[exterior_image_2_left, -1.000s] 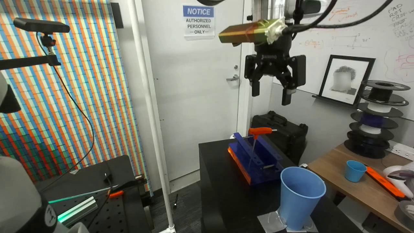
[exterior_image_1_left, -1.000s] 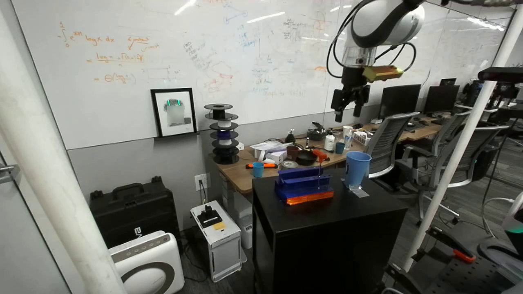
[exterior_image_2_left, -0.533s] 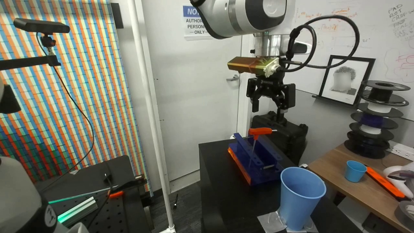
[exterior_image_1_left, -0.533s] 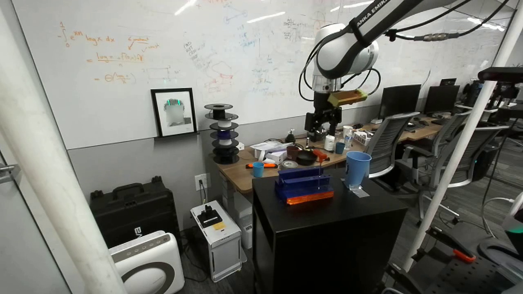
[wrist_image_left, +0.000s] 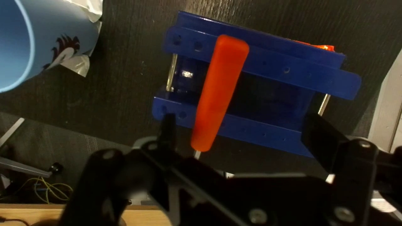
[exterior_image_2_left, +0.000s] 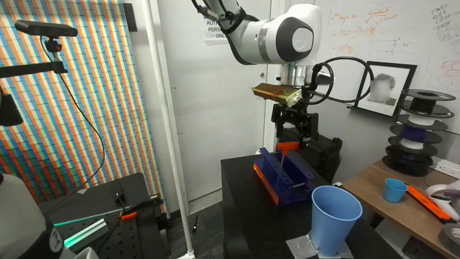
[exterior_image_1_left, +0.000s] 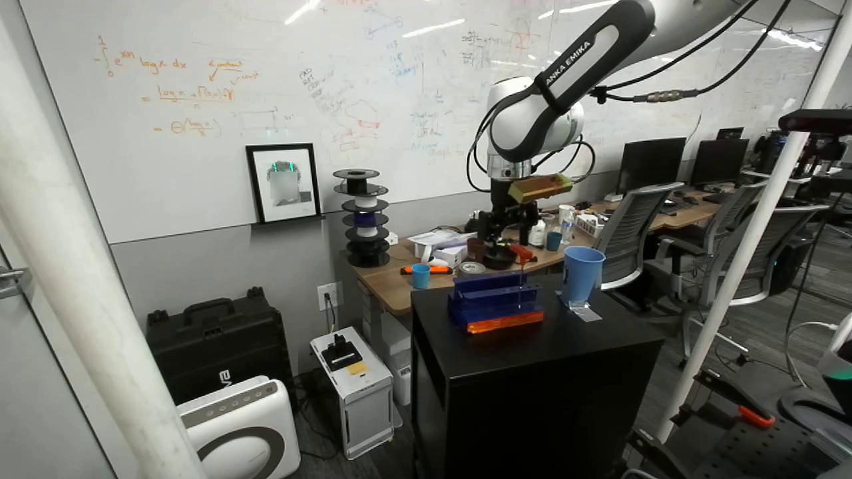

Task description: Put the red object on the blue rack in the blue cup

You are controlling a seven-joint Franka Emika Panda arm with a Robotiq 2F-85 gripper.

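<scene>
Now lower and nearer dark-blue railed rack [wrist_image_left: 270, 66] with black two-finger gripper [wrist_image_left: 240, 125] spread wide; looks close to grasping orange-red-handled metal tool [wrist_image_left: 220, 94].

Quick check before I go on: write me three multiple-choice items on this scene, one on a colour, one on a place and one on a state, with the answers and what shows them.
1. What colour is the large cup?
A red
B light blue
C yellow

2. Where is the red tool?
A in the blue rack
B inside the large cup
C lying on the floor

3. How is the gripper?
A closed around the tool
B closed with nothing in it
C spread open

1 B: it shows light blue in both exterior views.
2 A: both exterior views show it standing there.
3 C: its jaws stand wide apart in the wrist view.
</scene>
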